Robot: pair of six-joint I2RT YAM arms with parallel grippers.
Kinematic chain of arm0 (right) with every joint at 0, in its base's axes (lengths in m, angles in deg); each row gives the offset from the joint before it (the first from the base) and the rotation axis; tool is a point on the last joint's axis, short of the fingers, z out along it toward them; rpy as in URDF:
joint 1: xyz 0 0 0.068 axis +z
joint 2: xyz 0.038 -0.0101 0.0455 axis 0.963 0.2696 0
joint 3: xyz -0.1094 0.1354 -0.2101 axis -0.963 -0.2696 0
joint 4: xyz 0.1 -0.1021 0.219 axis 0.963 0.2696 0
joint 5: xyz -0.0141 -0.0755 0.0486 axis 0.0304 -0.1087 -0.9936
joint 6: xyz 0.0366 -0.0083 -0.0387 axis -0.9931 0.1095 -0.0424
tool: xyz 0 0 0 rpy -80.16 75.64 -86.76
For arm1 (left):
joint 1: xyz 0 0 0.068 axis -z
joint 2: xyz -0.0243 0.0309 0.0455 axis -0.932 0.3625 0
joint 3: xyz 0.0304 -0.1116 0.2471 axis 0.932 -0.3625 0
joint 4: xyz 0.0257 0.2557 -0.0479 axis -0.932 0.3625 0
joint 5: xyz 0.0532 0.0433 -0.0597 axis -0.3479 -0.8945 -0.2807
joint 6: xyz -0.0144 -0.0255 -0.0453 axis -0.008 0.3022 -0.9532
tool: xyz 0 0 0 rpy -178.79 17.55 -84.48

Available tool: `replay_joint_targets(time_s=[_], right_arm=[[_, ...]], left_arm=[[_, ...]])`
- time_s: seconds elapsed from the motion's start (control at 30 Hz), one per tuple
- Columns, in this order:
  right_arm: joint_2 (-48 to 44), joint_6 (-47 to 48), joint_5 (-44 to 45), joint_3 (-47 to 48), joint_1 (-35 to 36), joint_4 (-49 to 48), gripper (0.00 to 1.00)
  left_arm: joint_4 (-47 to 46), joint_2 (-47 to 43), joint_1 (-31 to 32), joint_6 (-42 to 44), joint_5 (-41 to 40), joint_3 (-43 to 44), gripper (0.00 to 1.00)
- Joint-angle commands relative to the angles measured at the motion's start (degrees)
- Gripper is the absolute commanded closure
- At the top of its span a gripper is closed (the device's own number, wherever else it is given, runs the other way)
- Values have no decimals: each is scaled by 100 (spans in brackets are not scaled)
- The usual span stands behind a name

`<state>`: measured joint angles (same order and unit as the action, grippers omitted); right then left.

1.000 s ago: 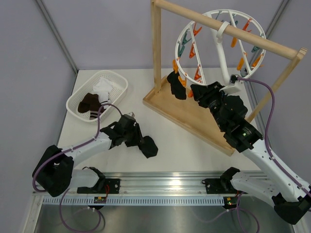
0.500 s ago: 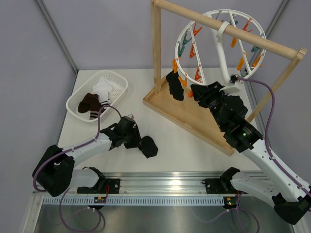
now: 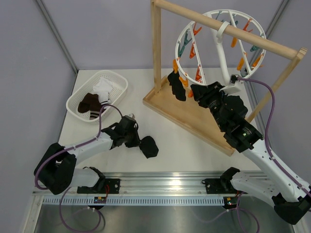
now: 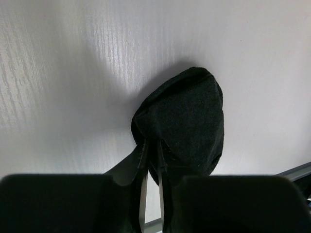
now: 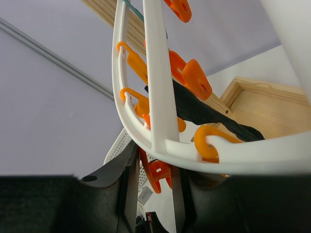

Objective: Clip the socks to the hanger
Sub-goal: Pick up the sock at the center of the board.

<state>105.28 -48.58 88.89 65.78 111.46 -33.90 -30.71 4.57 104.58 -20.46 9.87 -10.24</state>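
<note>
A black sock (image 3: 149, 146) lies on the white table near the front edge. My left gripper (image 3: 138, 141) is low at its left end, jaws pinched on the fabric. The left wrist view shows that sock (image 4: 189, 121) bunched around the narrow gap of the gripper (image 4: 152, 151). The round white hanger (image 3: 221, 51) hangs from the wooden stand with orange and teal clips. Another black sock (image 3: 176, 85) dangles from its lower left rim. My right gripper (image 3: 194, 92) is at that rim, shut on an orange clip (image 5: 158, 174) under the white ring (image 5: 158, 97).
A white mesh basket (image 3: 119, 78) at the back left holds a dark brown sock (image 3: 90, 102) and a white one (image 3: 104, 87). The wooden stand's post (image 3: 155, 43) and base board (image 3: 189, 116) fill the right half of the table.
My left gripper's jaws have closed on the black sock on the table, and the sock has bunched slightly. The right arm has stayed at the hanger.
</note>
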Motion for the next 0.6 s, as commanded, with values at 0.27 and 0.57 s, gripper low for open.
replay_joint_targets(time_s=[0.27, 0.57], right_arm=[[-8, 193, -56, -82, 34, 376, 100], [0, 509, -399, 15, 34, 138, 100]], left_arm=[[-571, -838, 46, 1346, 501, 932, 99], [-361, -707, 380, 3587, 1564, 2547, 99]])
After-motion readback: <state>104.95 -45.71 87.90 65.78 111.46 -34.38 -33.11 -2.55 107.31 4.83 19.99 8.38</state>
